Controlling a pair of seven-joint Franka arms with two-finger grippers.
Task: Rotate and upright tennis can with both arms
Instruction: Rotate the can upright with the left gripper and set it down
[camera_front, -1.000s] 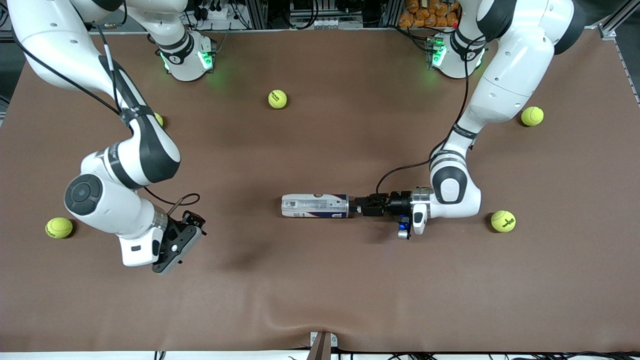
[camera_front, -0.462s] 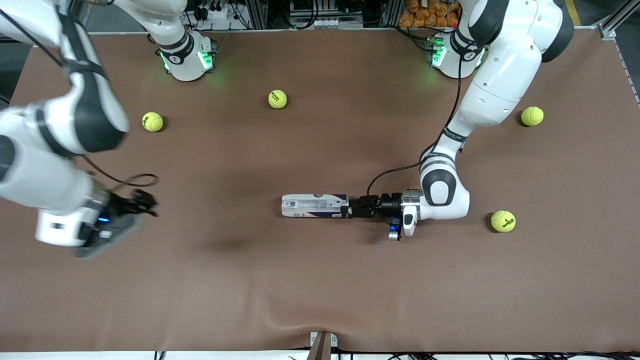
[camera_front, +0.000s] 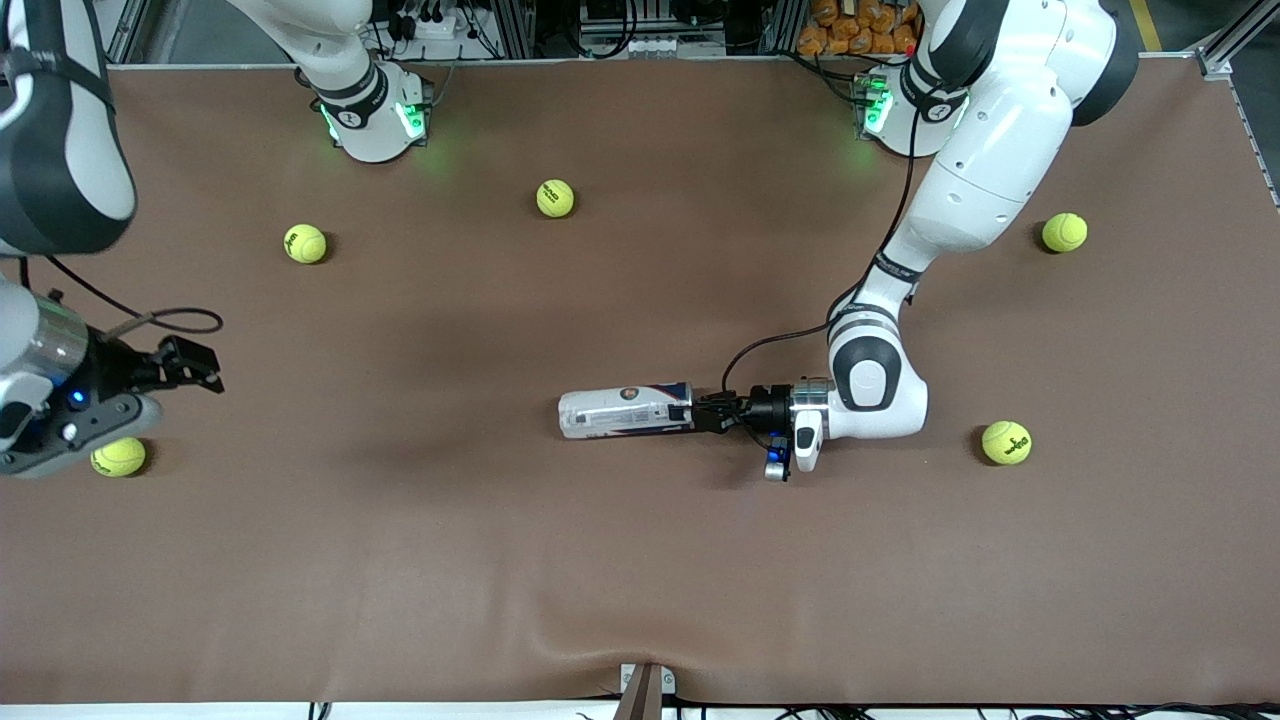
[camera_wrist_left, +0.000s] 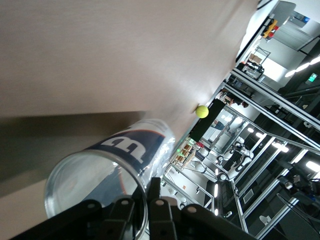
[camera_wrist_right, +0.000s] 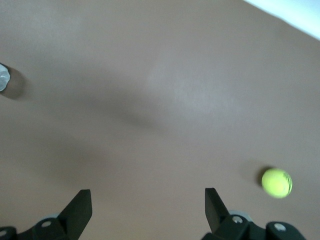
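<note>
The tennis can (camera_front: 626, 410) lies on its side near the middle of the table (camera_front: 640, 560), its long axis running from one arm's end of the table toward the other. The left gripper (camera_front: 712, 413) meets it end-on, at the end toward the left arm's base, with its fingers (camera_wrist_left: 159, 207) pinched together on the open rim. The right gripper (camera_front: 185, 365), fingers spread and empty, hangs well apart from the can, over the table's edge at the right arm's end. Judged from this, the left arm drives any turn.

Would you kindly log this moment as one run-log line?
tennis can: lying on table | left hand: shut on can's open rim | right hand: open, over table's right-arm end, moving up and away from can
</note>
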